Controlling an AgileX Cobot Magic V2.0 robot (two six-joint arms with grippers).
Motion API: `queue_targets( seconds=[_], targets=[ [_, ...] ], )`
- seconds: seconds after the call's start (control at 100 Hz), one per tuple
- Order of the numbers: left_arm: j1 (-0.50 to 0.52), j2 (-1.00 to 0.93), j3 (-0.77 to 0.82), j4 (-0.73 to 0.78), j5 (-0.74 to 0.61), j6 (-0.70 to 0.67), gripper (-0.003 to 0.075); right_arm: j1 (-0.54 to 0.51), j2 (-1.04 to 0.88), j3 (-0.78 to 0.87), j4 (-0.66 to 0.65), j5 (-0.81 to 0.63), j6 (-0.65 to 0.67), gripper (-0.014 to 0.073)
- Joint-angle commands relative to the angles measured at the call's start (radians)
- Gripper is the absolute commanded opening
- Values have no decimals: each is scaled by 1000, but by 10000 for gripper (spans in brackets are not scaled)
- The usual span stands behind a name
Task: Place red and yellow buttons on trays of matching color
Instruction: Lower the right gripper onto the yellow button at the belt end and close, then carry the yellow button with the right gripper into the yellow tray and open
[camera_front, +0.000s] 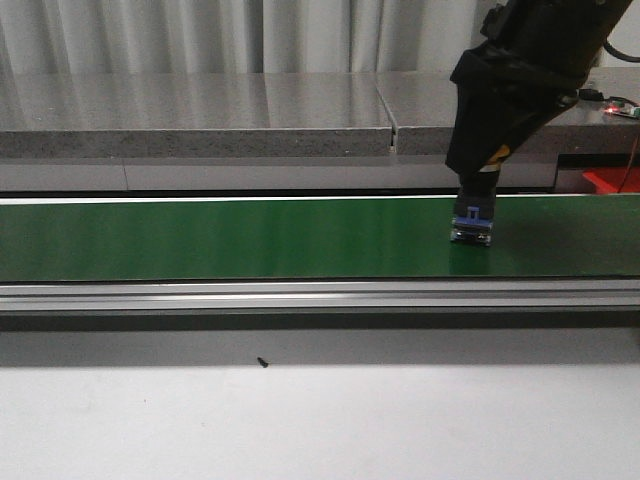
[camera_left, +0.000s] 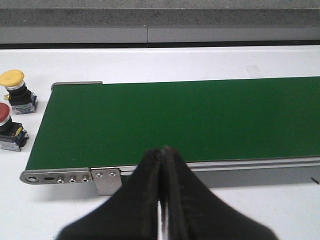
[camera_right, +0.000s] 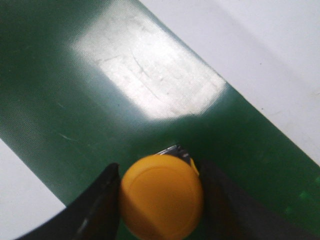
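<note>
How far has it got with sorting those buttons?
Nothing looks sorted yet. The right tool is closed around a yellow button at the green belt. A second yellow button and a red button wait beside the belt's end. The left tool is shut, empty.

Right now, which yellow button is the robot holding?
The yellow button over the green belt, squeezed in the right pincer. The other yellow button sits on the table.

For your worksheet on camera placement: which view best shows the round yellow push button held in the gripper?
The right wrist view: the round yellow push button sits low in it, cap up. The front view shows little of its cap; the left wrist view misses it.
</note>
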Motion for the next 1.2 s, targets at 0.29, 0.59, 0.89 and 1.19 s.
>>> queue_targets(
  seconds=[0.29,0.59,0.89,1.19],
  targets=[
    [-7,6,-25,-12,-79,-8,-20,-35,-96,-97,9,63,45,234],
    [-7,6,-25,-12,-79,-8,-20,-293,-230,-104,4,151,89,234],
    [-7,6,-25,-12,-79,-8,-20,-601,-241,-96,4,178,105,234],
    [-7,6,-25,-12,-79,-8,-20,-743,-192,15,12,48,105,234]
  ],
)
